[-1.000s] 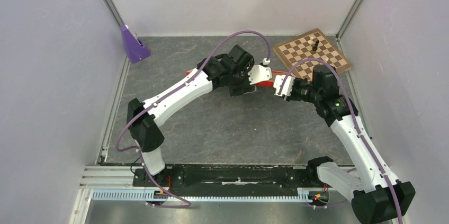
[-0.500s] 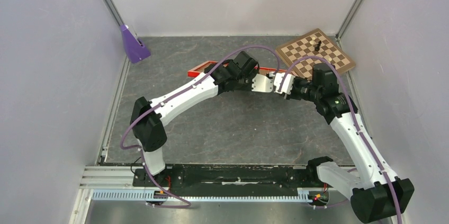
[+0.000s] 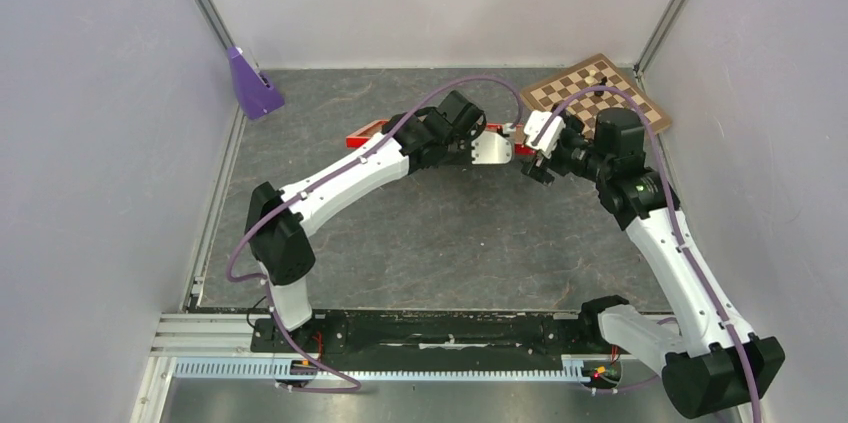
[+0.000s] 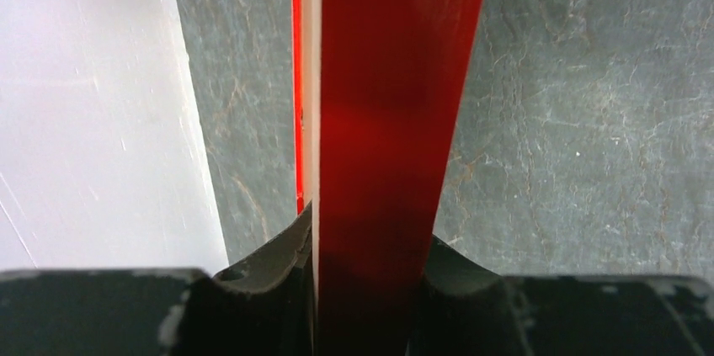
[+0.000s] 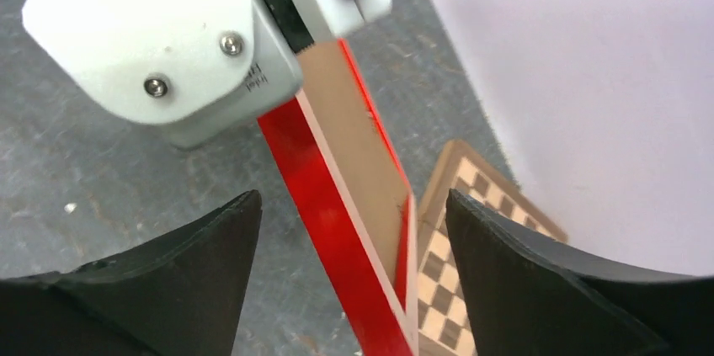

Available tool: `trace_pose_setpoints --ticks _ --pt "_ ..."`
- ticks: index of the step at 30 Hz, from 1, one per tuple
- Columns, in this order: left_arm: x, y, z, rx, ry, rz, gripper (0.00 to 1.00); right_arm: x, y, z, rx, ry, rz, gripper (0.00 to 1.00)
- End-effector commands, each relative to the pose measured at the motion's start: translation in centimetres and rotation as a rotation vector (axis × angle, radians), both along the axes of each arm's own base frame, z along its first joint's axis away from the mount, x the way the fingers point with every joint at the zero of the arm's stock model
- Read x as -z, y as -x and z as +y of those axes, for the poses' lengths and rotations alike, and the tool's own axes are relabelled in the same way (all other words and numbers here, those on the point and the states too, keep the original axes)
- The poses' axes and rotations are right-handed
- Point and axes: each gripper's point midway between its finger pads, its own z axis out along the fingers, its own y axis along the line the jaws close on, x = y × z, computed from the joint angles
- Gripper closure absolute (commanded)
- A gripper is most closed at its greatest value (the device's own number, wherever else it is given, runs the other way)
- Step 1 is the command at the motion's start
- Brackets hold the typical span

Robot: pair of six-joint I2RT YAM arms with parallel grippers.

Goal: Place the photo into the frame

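Scene: grey mottled worktop (image 3: 430, 233) w/ pale walls on 3 sides; both arms reach to the far middle, tips close together.
L fingers (image 3: 505, 146): clamped on the frame (image 3: 366, 132). L wrist view shows one dark finger pressed to each side of the red bar, no gap.
R fingers (image 3: 532, 151): spread wide, gripping nothing. R wrist view shows the two dark tips far apart w/ the frame (image 5: 324, 179) running btwn them, clear of both.
Frame, place: far middle of worktop, long side running left-right, mostly hidden under the L arm from above. Red ends show at the left of the arm and by the tips.
Frame, pose: looks tilted up on edge in the wrist views; can't tell if its low edge touches the worktop.
Frame, inside: tan panel (image 5: 358, 133) sits within the red border in R wrist view. Can't tell whether it is a board or a print's back.
L wrist view, extra: thin pale strip (image 4: 311, 78) runs along the left of the red bar (image 4: 383, 120).
White housing (image 5: 160, 36): L arm's head, upper left in R wrist view, frame coming out from under it.
Chessboard (image 3: 600, 93): far right corner, just beyond the R arm, a couple of pieces (image 3: 597, 74) on it. In R wrist view it lies behind the frame's end.
Purple block (image 3: 252, 85): far left corner, well apart from the rest.
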Motion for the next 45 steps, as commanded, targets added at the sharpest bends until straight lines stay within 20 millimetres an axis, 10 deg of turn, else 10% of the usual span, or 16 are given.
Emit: trace_pose_setpoints --ticks 1,10,31,45 --pt "-6.9 -0.7 1.5 -0.169 0.203 -0.032 0.98 -7.1 -1.1 -0.2 0.112 -0.179 -0.131 0.14" --pt "-13.0 -0.9 3.5 -0.315 0.42 0.075 0.98 -13.9 -0.8 -3.1 0.35 -0.422 -0.199 0.09" --pt "-19.0 1.2 3.8 -0.533 0.846 0.359 0.98 -11.3 -0.9 -4.6 0.449 -0.538 -0.085 0.09" --pt "-18.6 3.0 0.2 -0.552 0.997 0.654 0.98 -10.5 -0.7 -5.8 0.481 -0.553 -0.069 0.09"
